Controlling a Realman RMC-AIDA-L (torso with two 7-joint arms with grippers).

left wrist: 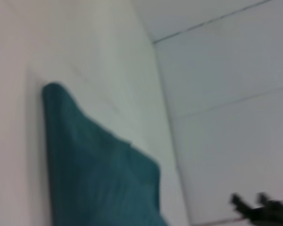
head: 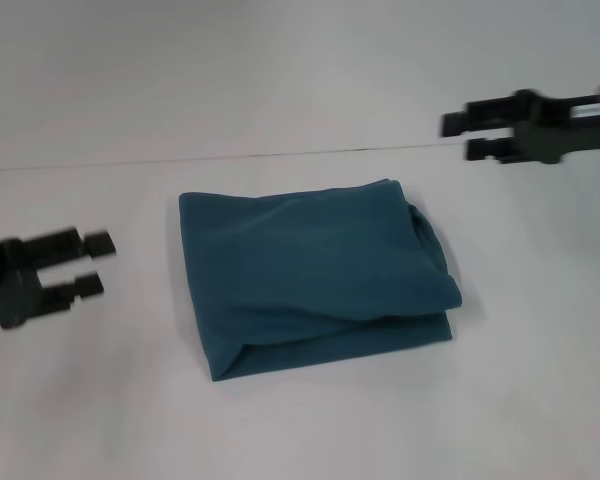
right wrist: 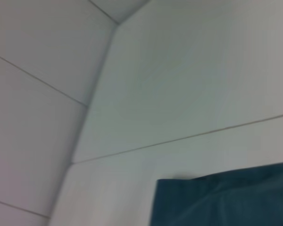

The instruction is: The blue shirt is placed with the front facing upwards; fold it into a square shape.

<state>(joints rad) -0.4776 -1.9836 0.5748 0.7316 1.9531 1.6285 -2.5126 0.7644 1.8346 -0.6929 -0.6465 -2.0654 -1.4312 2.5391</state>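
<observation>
A: Blue shirt [head: 315, 275]?
B: Folded into a rough square, mid-table [head: 540, 400], fabric bunched along its right edge.
A: Claws?
B: Left claw [head: 92, 264] near the table's left edge, fingers parted, empty. Right claw [head: 460, 136] toward the far right corner, parted, empty. Both clear of the shirt.
</observation>
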